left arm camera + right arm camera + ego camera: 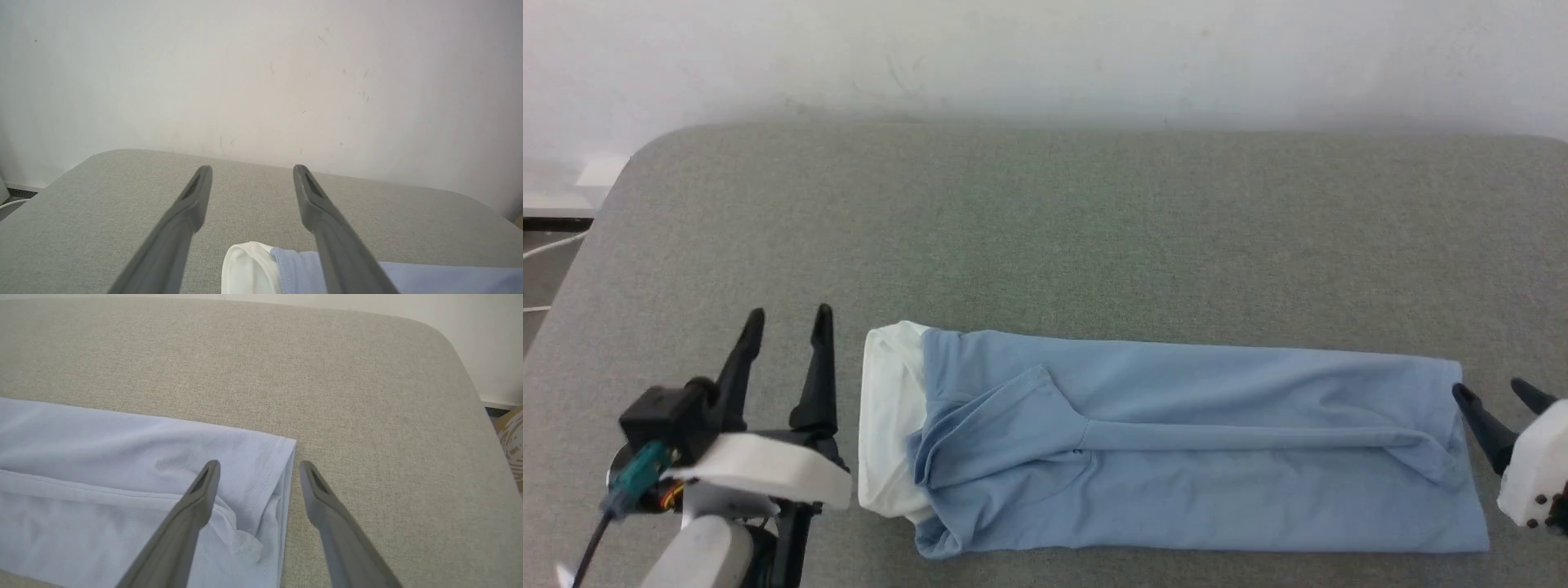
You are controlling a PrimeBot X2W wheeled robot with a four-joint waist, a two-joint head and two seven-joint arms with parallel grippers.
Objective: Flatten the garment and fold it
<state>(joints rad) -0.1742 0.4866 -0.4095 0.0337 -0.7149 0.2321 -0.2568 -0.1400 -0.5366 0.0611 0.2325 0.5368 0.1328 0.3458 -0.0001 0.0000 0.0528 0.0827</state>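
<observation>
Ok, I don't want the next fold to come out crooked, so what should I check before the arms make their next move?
1. Left gripper open and empty: ok.
2. Right gripper open and empty: ok.
3. Shirt folded into one long strip: ok.
4. Strip lying flat: not ok. A ridge runs along the middle, and the cloth is bunched near the collar.
5. Right gripper lined up with the hem: ok. One finger is over the cloth and the other over the table.
6. Fingers touching the cloth: no.
</observation>
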